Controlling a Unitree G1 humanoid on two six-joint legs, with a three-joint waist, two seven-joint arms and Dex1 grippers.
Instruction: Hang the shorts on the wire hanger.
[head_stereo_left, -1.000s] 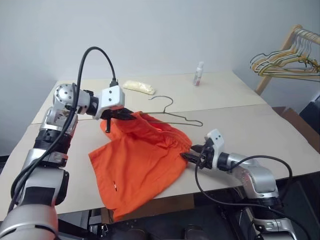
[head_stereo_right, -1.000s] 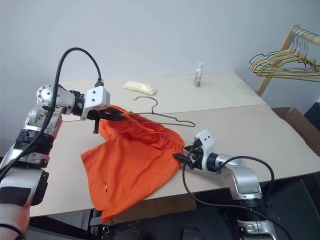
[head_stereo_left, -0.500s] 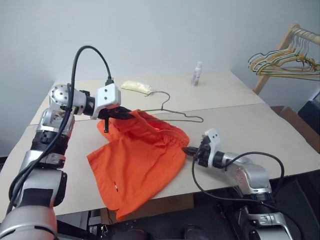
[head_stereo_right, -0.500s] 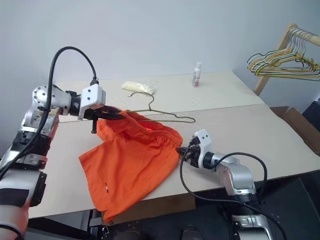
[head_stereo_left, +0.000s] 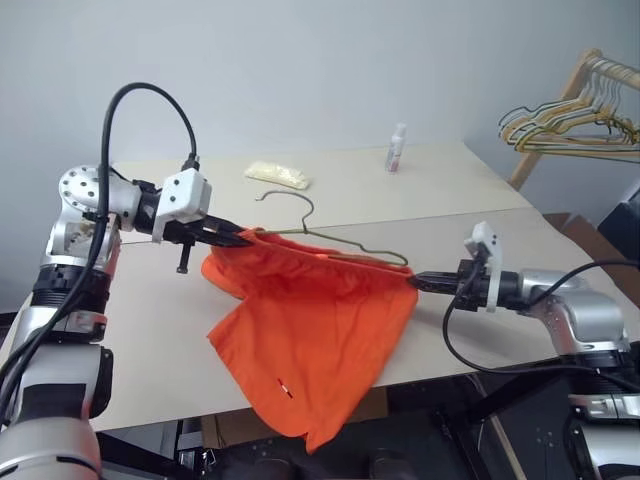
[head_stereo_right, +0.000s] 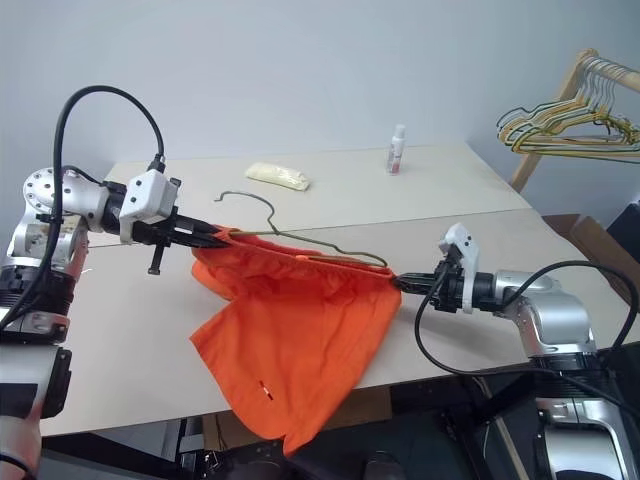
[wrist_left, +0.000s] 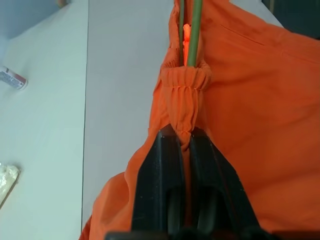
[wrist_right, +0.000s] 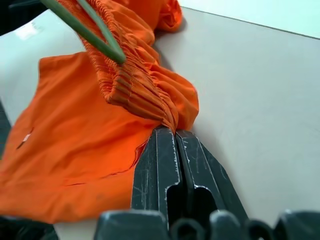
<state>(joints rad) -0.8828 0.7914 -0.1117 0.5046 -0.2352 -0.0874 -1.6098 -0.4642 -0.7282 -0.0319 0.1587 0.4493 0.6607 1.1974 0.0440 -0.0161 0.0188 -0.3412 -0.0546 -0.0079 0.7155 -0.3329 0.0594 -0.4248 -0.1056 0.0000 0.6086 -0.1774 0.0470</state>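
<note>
head views: bright orange soft fabric shorts with a gathered elastic waistband, stretched between both claws above the pale matte bench, legs drooping past its front edge. thin dark grey-green wire hanger, triangular, curved hook up, only its left shoulder tucked into the waistband. left gripper clenched on one waistband end; right gripper clenched on the other. near the bench's far edge: small white plastic bottle, upright; pale yellow crinkled packet, lying flat. beyond the right corner: wooden rack carrying a bunch of yellow, green and pale hangers.

left wrist view: two black smooth fingers pinching a puckered knot of ribbed elastic; green wire emerging from the fold beyond it.

right wrist view: two scuffed black fingers pressed together on the ruched orange band; the wire's bent shoulder lying along the gathers.
</note>
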